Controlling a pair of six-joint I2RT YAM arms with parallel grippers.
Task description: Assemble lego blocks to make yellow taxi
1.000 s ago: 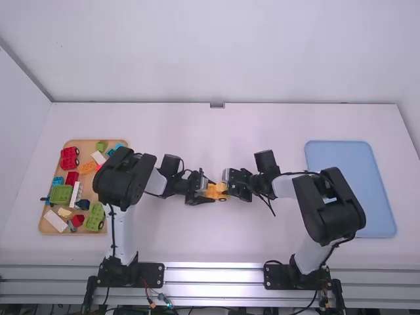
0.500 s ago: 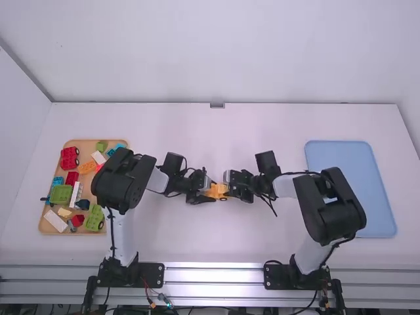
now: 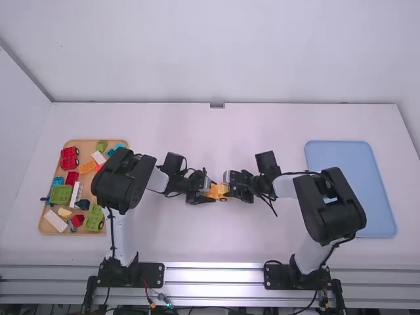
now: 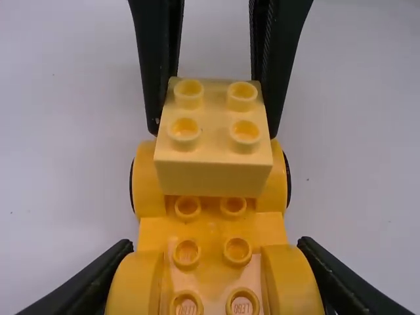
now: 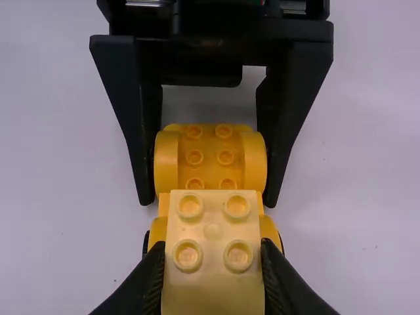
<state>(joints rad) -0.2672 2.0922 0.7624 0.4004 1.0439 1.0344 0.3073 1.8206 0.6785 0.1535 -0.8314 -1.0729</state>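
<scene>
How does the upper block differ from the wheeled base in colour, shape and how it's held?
The upper block is pale yellow; the wheeled base is a deeper orange-yellow. The upper block is a short, plain box, while the wheeled base is longer, with rounded fenders. The right gripper grips the upper block; the left gripper grips the wheeled base. Both have round studs on top.

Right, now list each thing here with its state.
Wheeled base, upright, studs up
Pale block, studs up, above the base's one end; seating unclear
Left gripper, shut on the base
Right gripper, shut on the block
Wooden tray, holding loose pieces
Blue tray, lying flat
</scene>
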